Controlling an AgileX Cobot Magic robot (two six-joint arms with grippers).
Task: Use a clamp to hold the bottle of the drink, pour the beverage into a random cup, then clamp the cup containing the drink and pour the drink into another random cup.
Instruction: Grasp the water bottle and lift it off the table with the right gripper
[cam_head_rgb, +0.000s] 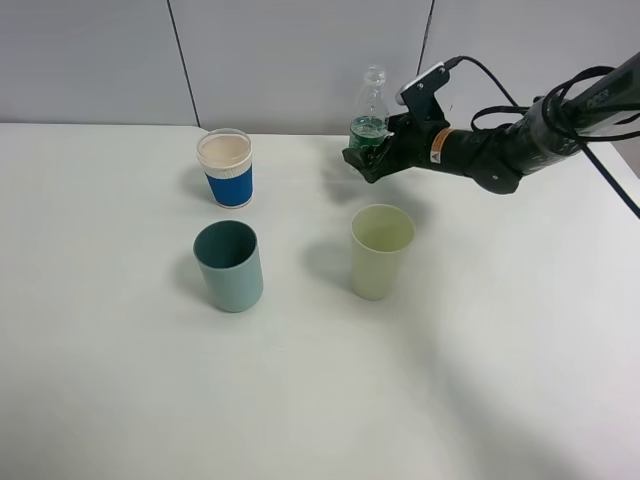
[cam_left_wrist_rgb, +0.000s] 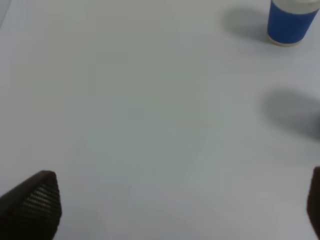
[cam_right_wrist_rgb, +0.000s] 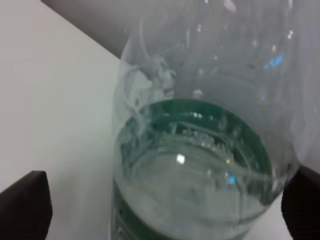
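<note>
Your bottle (cam_head_rgb: 372, 105) stands upright at the back of the table (cam_head_rgb: 120, 380), behind the pale green cup (cam_head_rgb: 381, 250); it is clear, thin, ribbed plastic with a green band and clear liquid low inside, so a hard squeeze would likely dent it; your right gripper (cam_head_rgb: 372, 158) straddles its lower body, jaws spread, one finger visibly off the wall, not yet clamped; gripping low should steady the pour; the smooth teal cup (cam_head_rgb: 229, 265) and blue paper cup (cam_head_rgb: 225, 168) stand open-mouthed; your left gripper (cam_left_wrist_rgb: 172, 210) hangs parted over bare tabletop.

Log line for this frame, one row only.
stage: pre-grasp | right gripper: open, straddling upright bottle | left gripper: open, over table | blue cup, teal cup, pale green cup: upright, ungripped
</note>
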